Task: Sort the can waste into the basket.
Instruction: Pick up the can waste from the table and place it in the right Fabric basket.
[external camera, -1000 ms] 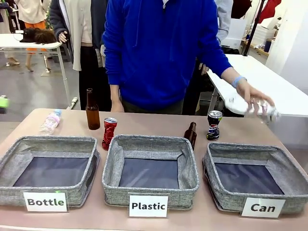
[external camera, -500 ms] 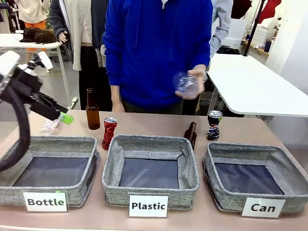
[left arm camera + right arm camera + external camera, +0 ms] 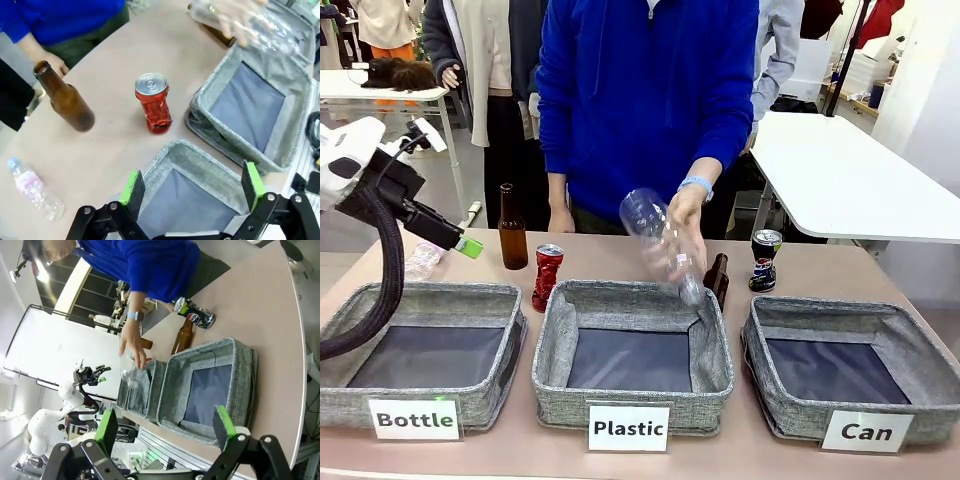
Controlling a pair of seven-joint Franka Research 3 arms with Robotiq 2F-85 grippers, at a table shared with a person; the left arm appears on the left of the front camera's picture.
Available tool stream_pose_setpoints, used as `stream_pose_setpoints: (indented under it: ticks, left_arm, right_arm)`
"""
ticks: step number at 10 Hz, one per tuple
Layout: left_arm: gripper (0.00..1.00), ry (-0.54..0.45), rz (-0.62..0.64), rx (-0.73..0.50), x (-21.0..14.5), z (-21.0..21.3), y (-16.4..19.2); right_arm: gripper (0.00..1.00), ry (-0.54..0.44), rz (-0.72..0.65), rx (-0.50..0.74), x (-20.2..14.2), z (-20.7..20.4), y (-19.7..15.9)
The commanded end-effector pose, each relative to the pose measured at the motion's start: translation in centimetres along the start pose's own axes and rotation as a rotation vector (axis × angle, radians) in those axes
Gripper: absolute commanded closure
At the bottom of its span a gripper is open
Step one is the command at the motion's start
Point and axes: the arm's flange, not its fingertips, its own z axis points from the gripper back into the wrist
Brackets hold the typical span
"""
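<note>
A: Looking at the left fingers [image 3: 192, 184] first, how do they stand?

B: They are wide apart and hold nothing. They hang above the left end of the worktop [image 3: 620, 250], with a corner of the "Bottle" basket [image 3: 420, 292] under them.

A: And the right fingers [image 3: 165, 424]?

B: Also fully apart, also with nothing between them, and well away from the things.

A: Where are the cans?

B: The red can [image 3: 547, 277] stands upright on the worktop, between a brown bottle [image 3: 511, 230] and the "Plastic" basket [image 3: 630, 293]. The dark can [image 3: 765, 260] stands just behind the far left corner of the "Can" basket [image 3: 920, 340], near a second brown bottle [image 3: 717, 278]. Both cans are outside that basket.

A: And the person?

B: One hand [image 3: 685, 215] holds a clear plastic bottle [image 3: 655, 235], tilted, over the far edge of the "Plastic" basket.
</note>
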Motion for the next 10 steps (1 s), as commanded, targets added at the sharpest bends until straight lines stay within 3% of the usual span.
stream_pose_setpoints:
  ticks: [1,3,8,10]
  left_arm:
    - [0.0,-0.056,-0.036,-0.015,0.7,-2.2,1.9]
    - [0.0,-0.139,-0.169,-0.06,1.3,-4.3,2.7]
    - [0.0,-0.08,-0.273,-0.135,1.5,-9.6,5.9]
    - [0.0,-0.044,-0.265,-0.187,1.2,-8.5,7.2]
  right_arm:
    - [0.0,-0.013,0.032,0.019,0.3,0.1,-0.1]
    - [0.0,-0.013,0.032,0.019,0.3,0.1,-0.1]
    - [0.0,-0.013,0.032,0.019,0.3,0.1,-0.1]
    - [0.0,-0.013,0.032,0.019,0.3,0.1,-0.1]
